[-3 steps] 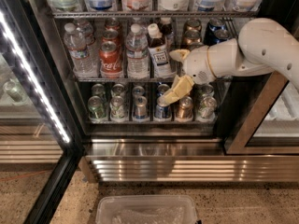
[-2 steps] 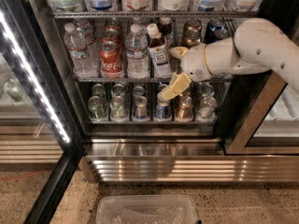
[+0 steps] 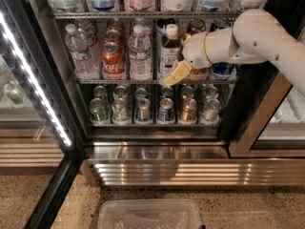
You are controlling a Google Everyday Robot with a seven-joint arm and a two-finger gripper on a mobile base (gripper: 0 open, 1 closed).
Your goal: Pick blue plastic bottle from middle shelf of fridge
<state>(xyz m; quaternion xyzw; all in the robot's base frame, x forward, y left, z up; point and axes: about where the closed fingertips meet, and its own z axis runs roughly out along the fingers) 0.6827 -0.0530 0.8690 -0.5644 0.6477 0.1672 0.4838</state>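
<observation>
The fridge (image 3: 157,151) stands open in front of me. The blue plastic bottle (image 3: 169,51), with a white cap, dark liquid and a white and navy label, stands upright on the middle shelf (image 3: 119,81), right of the water bottles. My gripper (image 3: 175,60) reaches in from the right on a white arm, just right of the bottle and level with its lower half. It is open; the lower yellowish finger (image 3: 174,73) lies across the bottle's lower right corner. Nothing is held.
Water bottles (image 3: 139,51) and a red cola can (image 3: 112,61) stand left of the bottle, cans behind my arm. Short cans (image 3: 143,109) fill the tier below. An LED strip (image 3: 35,87) runs down the left. A clear plastic bin (image 3: 148,215) sits on the floor.
My gripper has moved up and left, from in front of the lower tier of cans to beside the bottle's lower half. The bottle now stands straighter.
</observation>
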